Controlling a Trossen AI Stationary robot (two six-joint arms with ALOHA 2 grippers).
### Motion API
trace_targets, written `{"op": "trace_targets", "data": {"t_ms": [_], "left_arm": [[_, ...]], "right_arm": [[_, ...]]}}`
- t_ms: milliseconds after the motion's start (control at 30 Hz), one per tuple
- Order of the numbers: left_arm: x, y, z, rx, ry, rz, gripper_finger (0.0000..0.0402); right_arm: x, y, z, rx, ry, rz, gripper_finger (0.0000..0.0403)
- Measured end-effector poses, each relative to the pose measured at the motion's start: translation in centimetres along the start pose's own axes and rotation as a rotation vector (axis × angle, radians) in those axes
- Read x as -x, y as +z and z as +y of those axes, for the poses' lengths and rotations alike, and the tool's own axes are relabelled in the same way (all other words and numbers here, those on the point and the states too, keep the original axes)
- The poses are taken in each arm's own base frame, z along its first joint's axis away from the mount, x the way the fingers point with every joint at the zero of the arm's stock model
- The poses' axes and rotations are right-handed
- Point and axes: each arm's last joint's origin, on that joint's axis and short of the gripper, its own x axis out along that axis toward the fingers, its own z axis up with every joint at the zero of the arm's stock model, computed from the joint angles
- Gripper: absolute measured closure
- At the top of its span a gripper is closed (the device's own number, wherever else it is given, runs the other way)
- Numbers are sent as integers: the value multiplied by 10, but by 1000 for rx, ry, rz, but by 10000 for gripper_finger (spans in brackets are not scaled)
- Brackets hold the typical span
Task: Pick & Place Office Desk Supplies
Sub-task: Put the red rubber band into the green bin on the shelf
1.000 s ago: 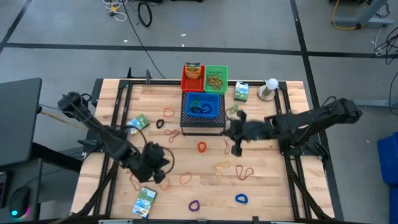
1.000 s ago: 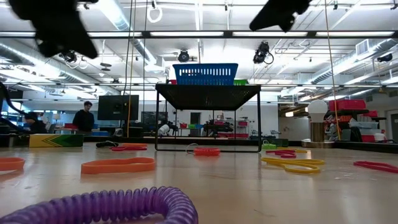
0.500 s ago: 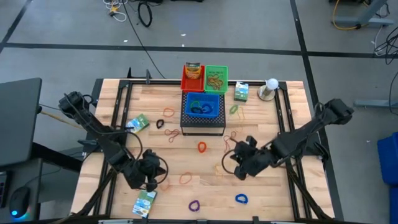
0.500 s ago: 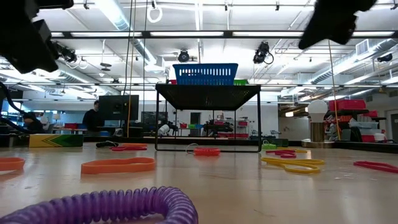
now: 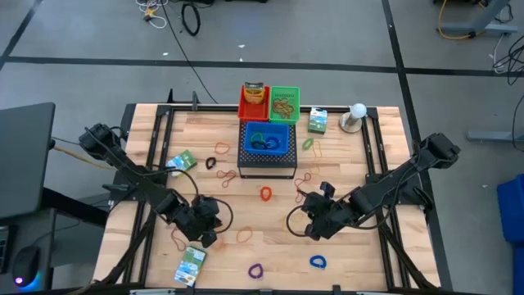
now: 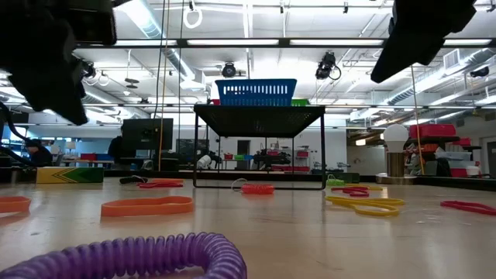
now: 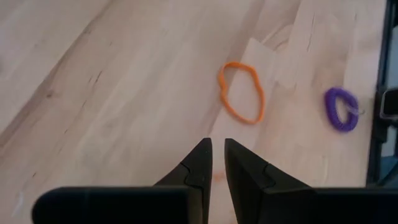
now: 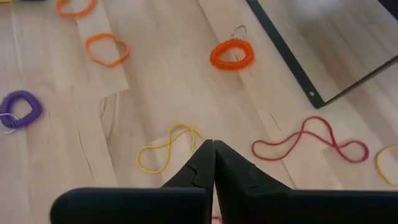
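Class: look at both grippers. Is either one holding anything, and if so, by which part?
Nothing is held. The left gripper shows a narrow empty gap between its jaws; the right gripper is shut on nothing above the wooden table.

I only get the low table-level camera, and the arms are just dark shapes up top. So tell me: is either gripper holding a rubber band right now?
Observer: No. The right gripper is shut with nothing in it, above a yellow rubber band.
Operator: And the left one?
Observer: The left gripper is empty too. Its fingers are slightly apart over the bare tabletop, and an orange rubber band lies just ahead.
Operator: Is anything in that blue basket?
Observer: Yes. Seen from above, the blue basket holds a few coloured loops.
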Motion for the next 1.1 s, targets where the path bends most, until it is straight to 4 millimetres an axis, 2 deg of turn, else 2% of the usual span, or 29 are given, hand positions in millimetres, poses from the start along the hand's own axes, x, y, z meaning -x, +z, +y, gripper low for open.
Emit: {"op": "trace_targets", "data": {"t_ms": [233,533,700,1100], "left_arm": [[-3,17,-1,61,-4,-5,319],[-21,21,7,108,47,81,259],[-29,15,7,95,56,147,254],[-37,10,-14,-110,87,248,257]], "right_arm": [[-9,7,-4,59,17,-45,399],[-49,-26,-23,-34,224,-166,401],[-54,-35,-29,1,208,-164,401],[-64,-23,-46,83,156,-169,401]]}}
